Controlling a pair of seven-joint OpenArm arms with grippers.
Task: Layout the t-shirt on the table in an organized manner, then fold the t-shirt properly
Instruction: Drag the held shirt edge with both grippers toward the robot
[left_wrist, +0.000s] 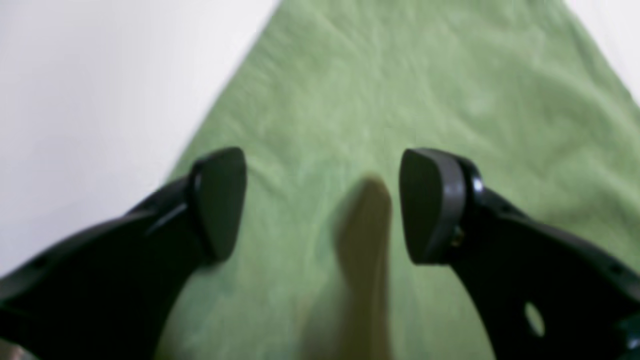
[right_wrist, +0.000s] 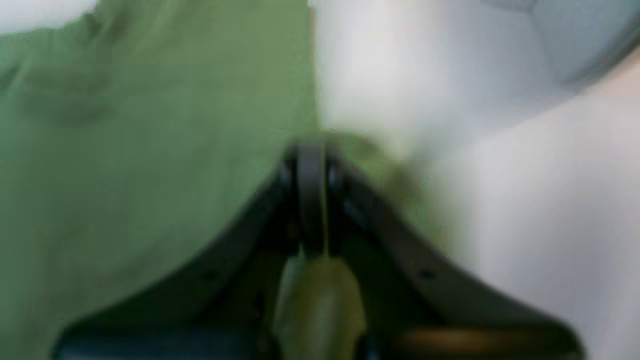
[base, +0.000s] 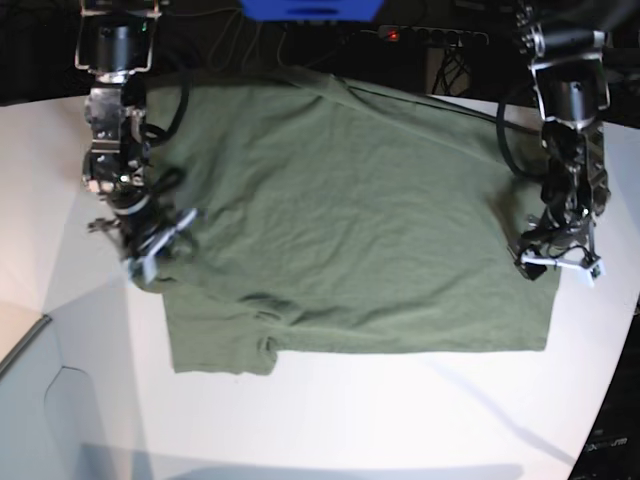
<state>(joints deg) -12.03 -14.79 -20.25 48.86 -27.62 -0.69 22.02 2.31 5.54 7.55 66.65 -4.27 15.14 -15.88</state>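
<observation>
Two end effectors of mine sit at opposite edges of the t-shirt (base: 340, 220), which lies spread on the white counter (base: 400, 420) through the middle of the base view, its long axis running from frame left to frame right, a sleeve bunched at lower left. My right end effector (base: 150, 245), at the left of that frame, is clenched on the shirt's edge: its wrist view shows the jaws pressed together with a strip of green cloth coming out between them, the rest of the shirt filling the left half of that frame and bare counter the right. My left end effector (left_wrist: 322, 205) is released, jaws well apart, hovering over the cloth at the right edge in the base view; a blurred shadow lies on the flat cloth between the jaws, though I cannot tell whether either pad touches the cloth. I judge the coming move turns on the shirt's near right corner: it lies ahead of my left end effector, so closing there would let both arms tension the shirt along its length. Only the wrist views reveal the jaw states; only the base view shows the wrinkled, uneven layout
</observation>
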